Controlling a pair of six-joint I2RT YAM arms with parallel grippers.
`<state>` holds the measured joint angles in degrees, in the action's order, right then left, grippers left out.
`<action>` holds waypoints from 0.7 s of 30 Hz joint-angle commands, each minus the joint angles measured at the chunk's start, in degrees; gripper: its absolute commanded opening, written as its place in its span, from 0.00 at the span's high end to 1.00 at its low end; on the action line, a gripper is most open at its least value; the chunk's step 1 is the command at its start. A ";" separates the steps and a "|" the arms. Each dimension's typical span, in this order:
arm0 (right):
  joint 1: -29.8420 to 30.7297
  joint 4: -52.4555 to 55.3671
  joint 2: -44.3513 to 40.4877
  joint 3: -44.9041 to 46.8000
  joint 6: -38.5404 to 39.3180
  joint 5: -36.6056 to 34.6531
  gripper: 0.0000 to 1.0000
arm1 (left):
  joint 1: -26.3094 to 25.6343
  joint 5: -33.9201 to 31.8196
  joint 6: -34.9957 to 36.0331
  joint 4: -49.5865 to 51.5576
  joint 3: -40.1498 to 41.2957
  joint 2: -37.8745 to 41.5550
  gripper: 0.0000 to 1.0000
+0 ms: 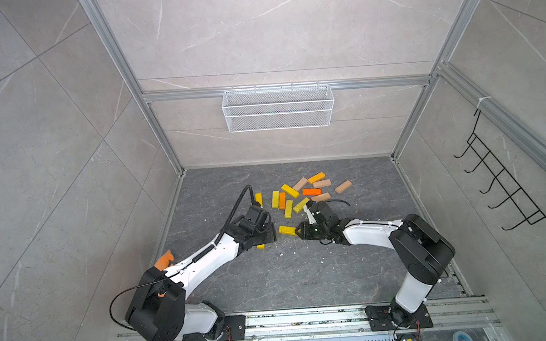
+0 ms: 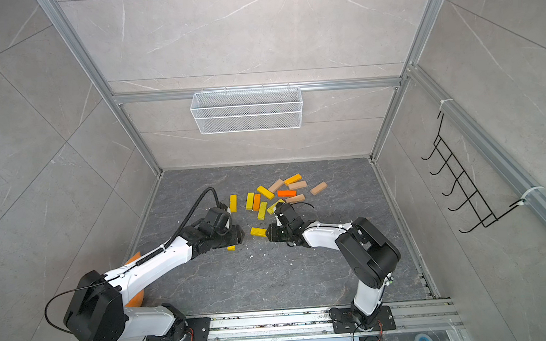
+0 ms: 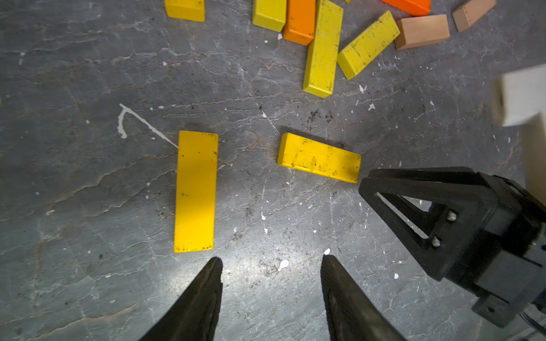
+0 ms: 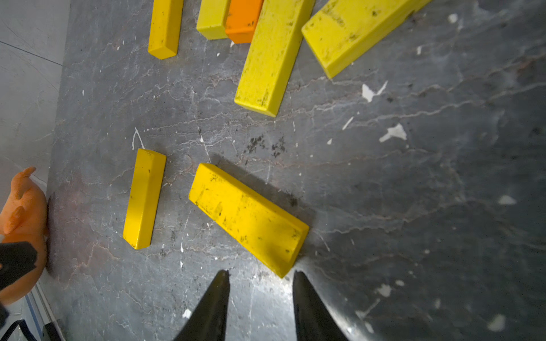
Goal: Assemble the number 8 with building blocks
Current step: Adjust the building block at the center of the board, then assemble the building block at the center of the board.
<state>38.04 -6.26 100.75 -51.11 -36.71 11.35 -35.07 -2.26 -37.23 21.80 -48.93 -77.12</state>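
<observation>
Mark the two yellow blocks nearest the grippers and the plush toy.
slanted yellow block point(image 3: 319, 161): left wrist view, top face.
straight yellow block point(image 3: 195, 192): left wrist view, top face.
plush toy point(image 4: 28, 211): right wrist view, body.

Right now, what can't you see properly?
Orange plush fish toy: in both top views, mostly behind the left arm.
Yellow flat wooden block: there too, only a corner shows under that arm.
Orange wooden block: left wrist view, cut by the edge.
White shape: left wrist view, too blurred to name.
</observation>
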 commanded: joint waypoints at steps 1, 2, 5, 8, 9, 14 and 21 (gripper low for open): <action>0.51 -1.28 1.78 -1.09 -0.99 -0.28 0.62 | 2.78 2.30 -1.25 0.29 0.95 2.35 0.43; 0.61 -1.59 1.97 -1.14 -1.07 -0.28 0.63 | 3.87 3.23 -1.62 0.13 1.31 2.33 0.43; 0.85 -2.24 2.42 -1.27 -1.42 -0.19 0.63 | 6.52 5.26 -2.03 -1.48 2.88 2.54 0.43; 1.04 -2.59 3.21 -1.76 -1.55 -0.35 0.63 | 7.27 5.77 -1.71 -1.89 3.05 2.29 0.43; 1.04 -2.54 3.63 -2.00 -1.52 -0.31 0.63 | 7.36 5.78 -1.53 -1.82 2.88 1.95 0.43; 0.98 -2.35 5.71 -3.52 -1.78 -1.60 0.64 | 7.73 5.79 -1.21 -1.85 2.58 1.01 0.43; 0.98 -1.03 7.24 -6.04 -1.10 -3.18 0.62 | 8.09 6.63 -0.81 -2.92 2.43 -1.38 0.43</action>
<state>38.68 -7.73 106.80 -55.09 -37.95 9.54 -27.33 2.85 -38.48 20.32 -45.67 -77.08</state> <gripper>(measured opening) 0.381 0.572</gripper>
